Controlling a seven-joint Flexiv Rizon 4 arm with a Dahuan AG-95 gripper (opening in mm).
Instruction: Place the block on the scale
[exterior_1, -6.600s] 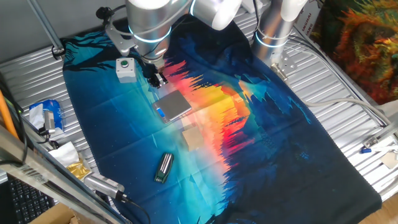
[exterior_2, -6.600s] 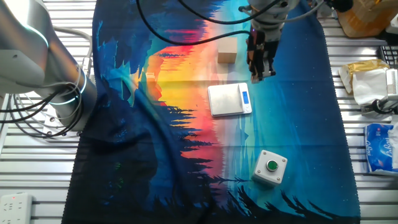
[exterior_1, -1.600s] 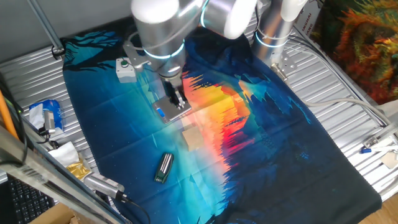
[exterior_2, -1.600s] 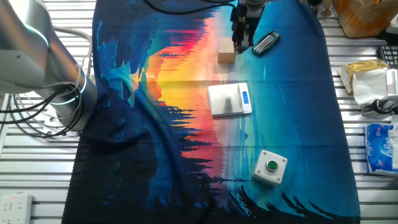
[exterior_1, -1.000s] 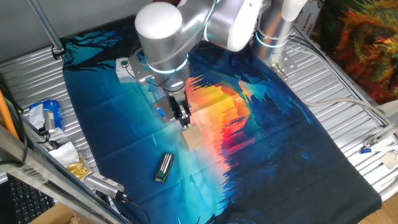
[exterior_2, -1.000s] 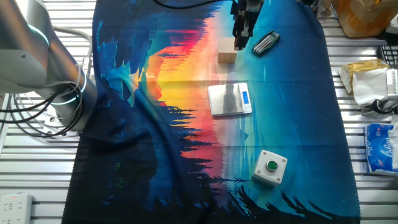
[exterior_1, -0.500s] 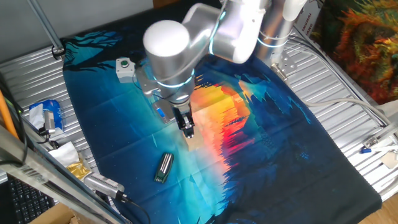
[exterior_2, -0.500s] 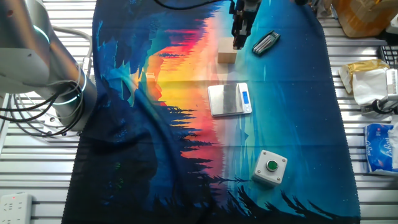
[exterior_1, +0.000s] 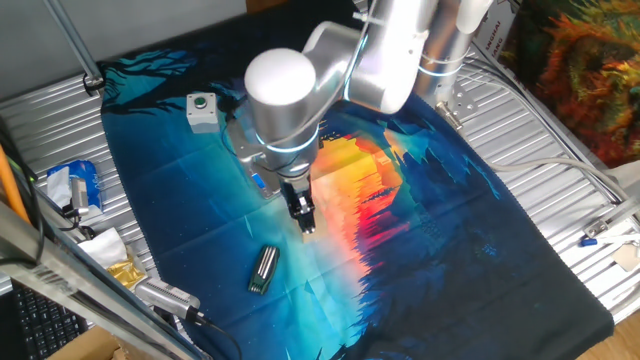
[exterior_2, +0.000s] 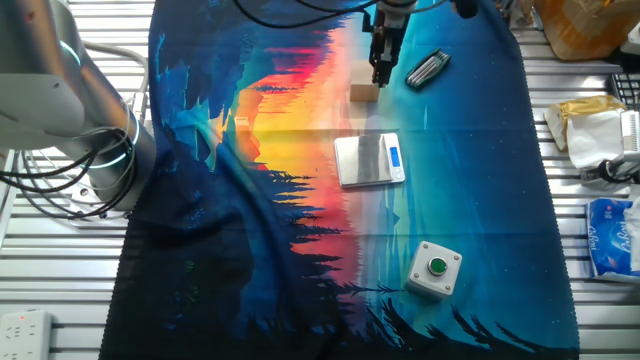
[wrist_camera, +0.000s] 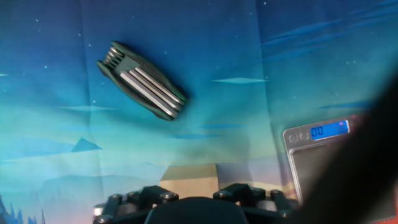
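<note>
The block (exterior_2: 364, 90) is a pale tan wooden cube lying on the printed cloth just beyond the scale (exterior_2: 366, 160), a flat silver-grey square with a blue strip. My gripper (exterior_2: 381, 72) hangs just above the block, at its side nearest the dark tool, with its jaws apart and nothing in them. In the hand view the block (wrist_camera: 189, 174) sits low in the middle between my fingers (wrist_camera: 155, 194), and the scale (wrist_camera: 314, 155) shows its blue display at the right. In one fixed view my gripper (exterior_1: 305, 215) and arm hide the block and most of the scale (exterior_1: 258, 183).
A dark metallic folding tool (exterior_2: 425, 68) lies close beside the block; it also shows in the hand view (wrist_camera: 142, 79) and in both fixed views (exterior_1: 263, 269). A white box with a green button (exterior_2: 434, 270) stands on the other side of the scale from the block. Packets and clutter lie off the cloth (exterior_2: 600, 130).
My gripper has moved from above the scale to above the block and come lower. The block, scale and tool have not moved.
</note>
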